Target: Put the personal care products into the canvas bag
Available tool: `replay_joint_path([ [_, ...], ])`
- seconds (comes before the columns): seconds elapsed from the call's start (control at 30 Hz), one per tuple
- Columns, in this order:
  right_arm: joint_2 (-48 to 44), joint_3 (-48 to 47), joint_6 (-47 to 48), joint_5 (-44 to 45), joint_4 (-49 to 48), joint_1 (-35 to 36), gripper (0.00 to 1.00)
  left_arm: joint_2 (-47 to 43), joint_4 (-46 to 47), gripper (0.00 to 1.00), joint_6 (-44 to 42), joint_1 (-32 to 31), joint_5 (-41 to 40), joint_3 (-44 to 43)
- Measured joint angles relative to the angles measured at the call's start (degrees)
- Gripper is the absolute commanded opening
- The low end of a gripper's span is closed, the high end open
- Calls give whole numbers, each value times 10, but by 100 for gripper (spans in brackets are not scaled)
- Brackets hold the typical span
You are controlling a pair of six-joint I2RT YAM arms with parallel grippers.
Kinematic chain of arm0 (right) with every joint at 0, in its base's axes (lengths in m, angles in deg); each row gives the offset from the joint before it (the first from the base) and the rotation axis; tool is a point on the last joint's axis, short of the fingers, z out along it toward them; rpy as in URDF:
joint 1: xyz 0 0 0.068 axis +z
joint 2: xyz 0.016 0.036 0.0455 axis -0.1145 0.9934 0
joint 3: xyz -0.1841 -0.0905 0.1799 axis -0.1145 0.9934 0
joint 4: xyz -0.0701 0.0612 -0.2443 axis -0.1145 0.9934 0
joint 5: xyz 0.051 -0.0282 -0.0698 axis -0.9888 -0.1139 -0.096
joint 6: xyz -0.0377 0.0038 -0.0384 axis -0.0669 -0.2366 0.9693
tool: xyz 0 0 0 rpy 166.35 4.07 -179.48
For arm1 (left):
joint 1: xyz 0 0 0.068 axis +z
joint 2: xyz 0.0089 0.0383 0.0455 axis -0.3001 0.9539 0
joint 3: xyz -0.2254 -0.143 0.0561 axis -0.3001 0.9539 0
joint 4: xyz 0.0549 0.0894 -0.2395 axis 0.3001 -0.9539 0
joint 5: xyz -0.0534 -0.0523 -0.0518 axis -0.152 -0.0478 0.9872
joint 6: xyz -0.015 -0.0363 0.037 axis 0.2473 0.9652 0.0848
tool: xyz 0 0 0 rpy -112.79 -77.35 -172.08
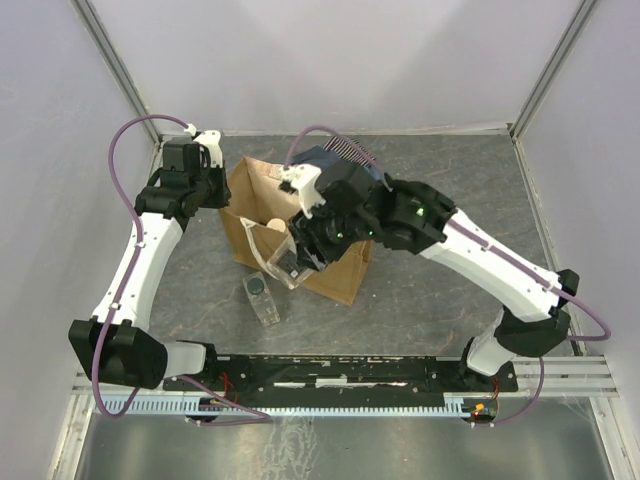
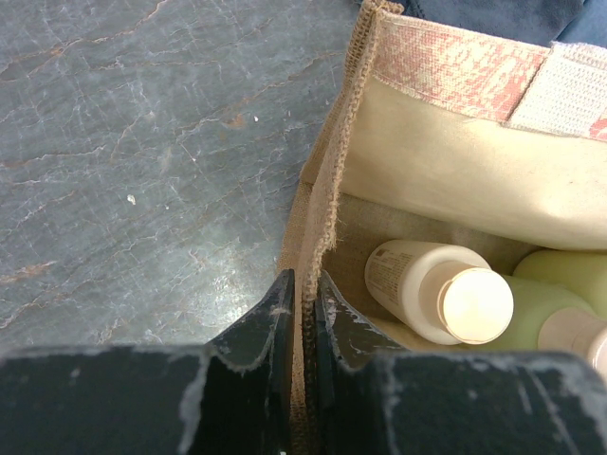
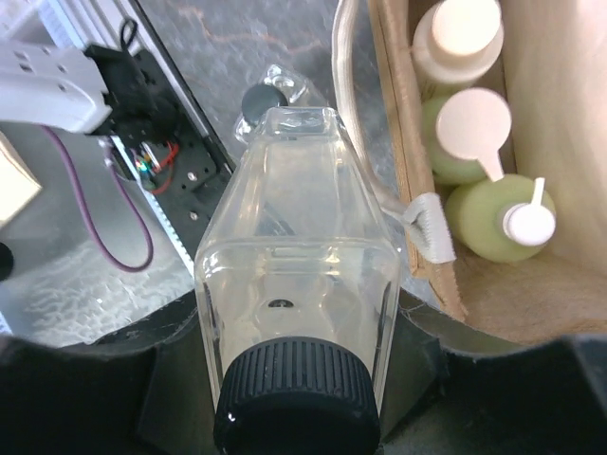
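The tan canvas bag (image 1: pixel 340 275) stands open at mid-table. My left gripper (image 1: pixel 214 190) is shut on its left rim; the left wrist view shows the burlap edge (image 2: pixel 337 161) pinched between the jaws of that gripper (image 2: pixel 305 308). Inside lie a cream bottle (image 2: pixel 441 292) and pale green bottles (image 2: pixel 560 294). My right gripper (image 1: pixel 298 258) hovers at the bag's near edge, shut on a clear rectangular bottle (image 3: pixel 296 275) with a dark cap (image 3: pixel 296 393). A second clear bottle (image 1: pixel 262 298) lies on the table beside the bag. The right wrist view shows the cream bottle (image 3: pixel 462 38) and two green bottles (image 3: pixel 469 133) in the bag (image 3: pixel 560 123).
A folded striped and blue cloth (image 1: pixel 340 155) lies behind the bag. A cream loop handle (image 3: pixel 429 227) hangs over the bag's near side. The arms' base rail (image 1: pixel 340 375) runs along the near edge, and grey walls close in the table.
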Motion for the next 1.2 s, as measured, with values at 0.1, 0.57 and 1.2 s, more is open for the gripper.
replay_joint_path([
  [0.1,-5,-17,0,-43,-12,-34,0,0,0,17,0,0,0,0],
  [0.57,150,-189,6,-173,-108,-174,0,-2,4,17,0,0,0,3],
  [1.2,231,-216,144,-43,7,-196,1,-1,4,18,-1,0,-16,2],
])
